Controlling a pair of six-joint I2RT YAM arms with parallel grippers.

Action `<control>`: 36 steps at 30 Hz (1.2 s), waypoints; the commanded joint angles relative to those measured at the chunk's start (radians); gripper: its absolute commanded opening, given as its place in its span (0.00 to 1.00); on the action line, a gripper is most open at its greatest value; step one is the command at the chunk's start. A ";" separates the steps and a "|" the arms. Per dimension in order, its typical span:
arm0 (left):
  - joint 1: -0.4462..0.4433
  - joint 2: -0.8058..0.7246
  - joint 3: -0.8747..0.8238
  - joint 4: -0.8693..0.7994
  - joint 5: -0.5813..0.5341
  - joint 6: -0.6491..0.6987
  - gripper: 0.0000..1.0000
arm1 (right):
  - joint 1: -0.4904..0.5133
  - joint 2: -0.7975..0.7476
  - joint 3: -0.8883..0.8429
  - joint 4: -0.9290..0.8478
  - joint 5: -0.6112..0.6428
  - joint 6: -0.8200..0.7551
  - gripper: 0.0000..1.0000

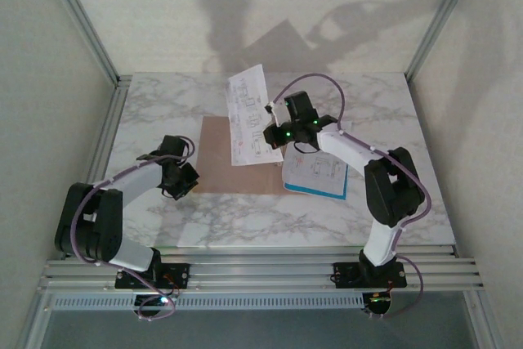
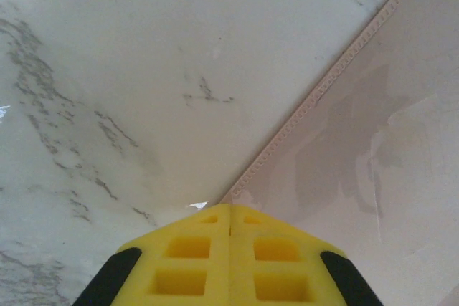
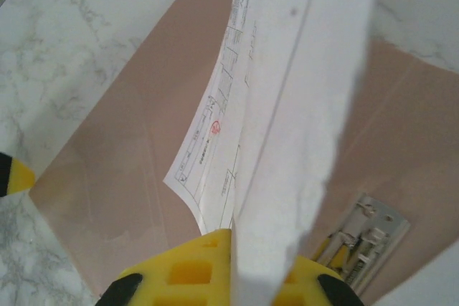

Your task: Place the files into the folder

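The pinkish-brown folder (image 1: pixel 216 161) lies open and flat on the marble table (image 1: pixel 163 112). My right gripper (image 1: pixel 271 132) hangs over its right half, shut on the edge of a white printed file (image 1: pixel 248 116) that stands tilted above it. In the right wrist view this file (image 3: pixel 287 105) rises from the jaws (image 3: pixel 233 234) over the folder (image 3: pixel 129 141). A second file with a blue edge (image 1: pixel 315 176) lies on the folder's right part. My left gripper (image 1: pixel 186 179) is shut, its tips (image 2: pixel 229 207) down at the folder's edge (image 2: pixel 373 148); nothing shows between them.
A metal clip (image 3: pixel 366 231) sits inside the folder near my right jaws. Aluminium frame posts (image 1: pixel 86 22) and white walls enclose the table on three sides. Bare marble (image 2: pixel 107 69) lies left of the folder.
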 commanded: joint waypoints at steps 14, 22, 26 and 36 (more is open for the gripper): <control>0.017 -0.028 -0.017 -0.001 -0.005 -0.012 0.00 | -0.028 0.019 -0.052 0.029 -0.220 0.012 0.00; 0.085 -0.033 -0.002 0.005 0.026 0.004 0.04 | -0.061 0.015 -0.126 0.060 -0.263 0.046 0.00; 0.105 -0.021 -0.006 0.043 0.075 -0.006 0.06 | -0.070 0.014 -0.178 0.113 -0.293 0.086 0.00; 0.106 0.030 -0.021 0.130 0.152 -0.026 0.02 | -0.070 0.047 -0.264 0.264 -0.343 0.212 0.00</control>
